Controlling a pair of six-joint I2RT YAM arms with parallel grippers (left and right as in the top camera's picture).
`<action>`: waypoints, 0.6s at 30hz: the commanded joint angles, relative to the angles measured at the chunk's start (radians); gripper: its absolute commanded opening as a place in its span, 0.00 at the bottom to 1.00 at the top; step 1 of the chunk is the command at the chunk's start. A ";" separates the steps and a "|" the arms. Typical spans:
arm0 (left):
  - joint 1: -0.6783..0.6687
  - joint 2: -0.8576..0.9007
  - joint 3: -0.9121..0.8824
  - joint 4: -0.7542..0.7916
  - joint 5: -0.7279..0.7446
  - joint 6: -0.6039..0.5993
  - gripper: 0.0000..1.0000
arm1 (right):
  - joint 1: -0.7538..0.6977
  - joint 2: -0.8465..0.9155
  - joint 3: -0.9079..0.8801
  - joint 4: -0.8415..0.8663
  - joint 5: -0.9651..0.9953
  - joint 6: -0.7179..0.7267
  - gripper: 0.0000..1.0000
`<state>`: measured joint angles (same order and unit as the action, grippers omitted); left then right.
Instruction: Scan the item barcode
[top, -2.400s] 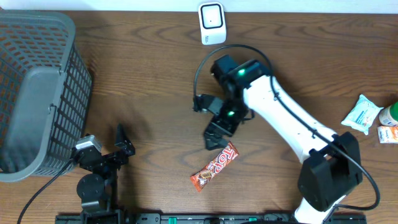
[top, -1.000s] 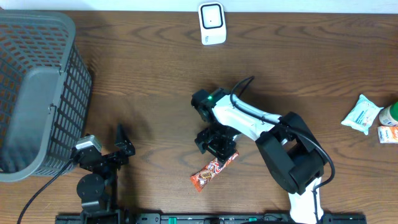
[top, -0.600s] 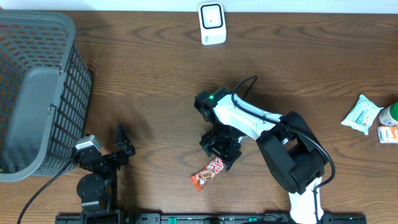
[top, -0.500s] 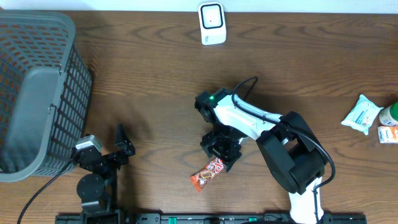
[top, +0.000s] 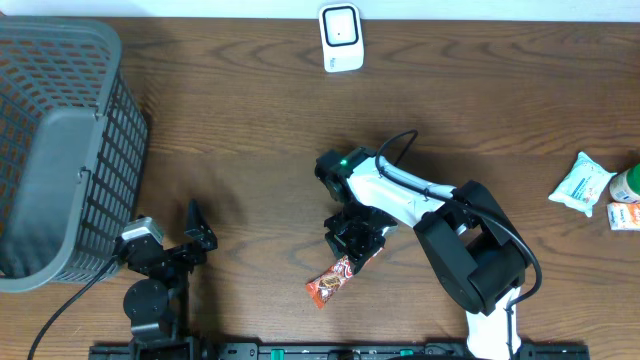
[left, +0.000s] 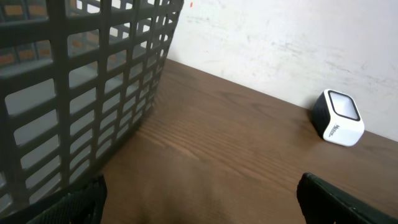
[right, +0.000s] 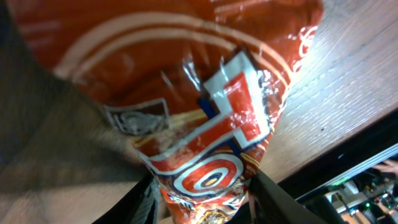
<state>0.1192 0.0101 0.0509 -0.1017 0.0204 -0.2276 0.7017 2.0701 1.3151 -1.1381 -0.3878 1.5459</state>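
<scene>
Near the middle of the desk (top: 230, 120), toward its front edge: the candy bar (top: 335, 280), red-orange wrapper, lying slantwise, lower end toward the front-left, upper end toward the back-right. Directly over that upper end, the right claw (top: 357, 243), pointed down from a white arm (top: 400, 195) bent in from the front-right corner. Narrowed onto the wrapper, to judge by the right wrist view: dark fingers (right: 144, 202) at either side of the glossy foil, touching it on both flanks, with the red, white and blue lettering crumpled in between and bare wood grain just beyond. Not lifted off the wood but still resting on it. At the front-left corner, the left claw (left: 199, 208), spread wide, nothing between its fingers, well apart from the bar; only the two dark fingertips visible at the bottom corners of its own camera view. At the left edge, a grey slatted basket (top: 60, 150), upright, reaching from the back-left corner most of the way forward. At the middle of the back edge, the white barcode scanner (top: 341, 37), dark window on its face, well apart from both the bar and the right claw. At the right edge, a white-and-green packet (top: 583, 184), with two more small items just beside it, cut off by the frame.
</scene>
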 joint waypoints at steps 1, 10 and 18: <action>-0.005 -0.006 -0.017 -0.032 -0.009 0.017 0.98 | 0.007 0.045 -0.048 0.010 0.104 0.050 0.40; -0.005 -0.006 -0.017 -0.032 -0.009 0.017 0.98 | 0.007 0.103 -0.120 0.045 0.075 0.073 0.41; -0.005 -0.006 -0.017 -0.032 -0.009 0.017 0.98 | 0.007 0.109 -0.128 0.033 0.108 0.073 0.13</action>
<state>0.1192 0.0101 0.0509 -0.1017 0.0208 -0.2276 0.7013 2.0880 1.2457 -1.1263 -0.5060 1.5932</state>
